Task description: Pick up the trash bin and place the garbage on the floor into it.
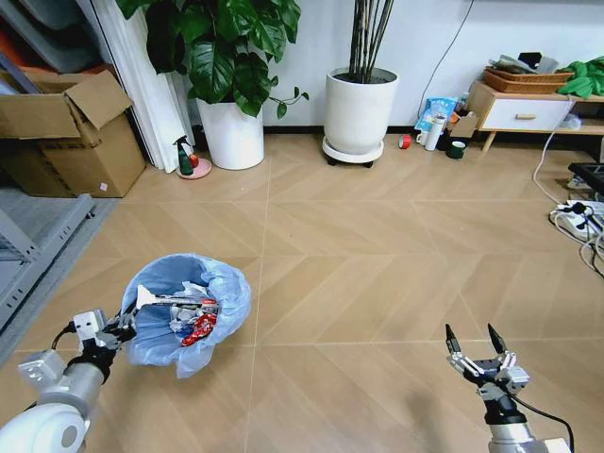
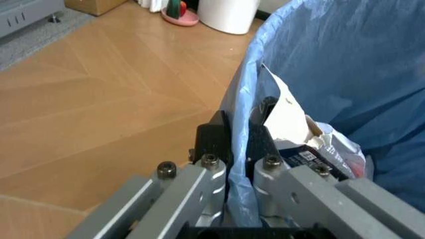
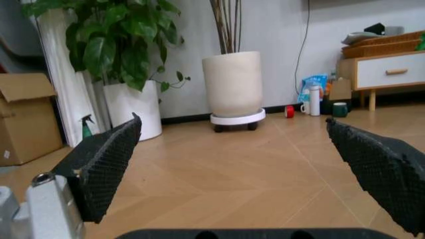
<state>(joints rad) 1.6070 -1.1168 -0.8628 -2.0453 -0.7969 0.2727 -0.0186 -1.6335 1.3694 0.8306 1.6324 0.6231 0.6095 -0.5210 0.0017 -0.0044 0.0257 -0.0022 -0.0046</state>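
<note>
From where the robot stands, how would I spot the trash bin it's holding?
Start at the big cardboard box on the left and come down the wood floor toward the robot. The trash bin hangs from the left gripper, pinched at its rim. Unlike the white plant pots, it wears a crinkly light-blue bag.

Along the far wall I see two white plant pots: a leafy one [image 1: 233, 134] and a taller pot of bare stems [image 1: 360, 111] on a wheeled base. A green spray bottle [image 1: 184, 157] stands beside the leafy pot. An open cardboard box [image 1: 68, 132] sits far left. At right, a low white-drawered cabinet [image 1: 525, 113] carries a wicker tray [image 1: 527, 80]; a power strip [image 1: 574, 219] lies nearby.
</note>
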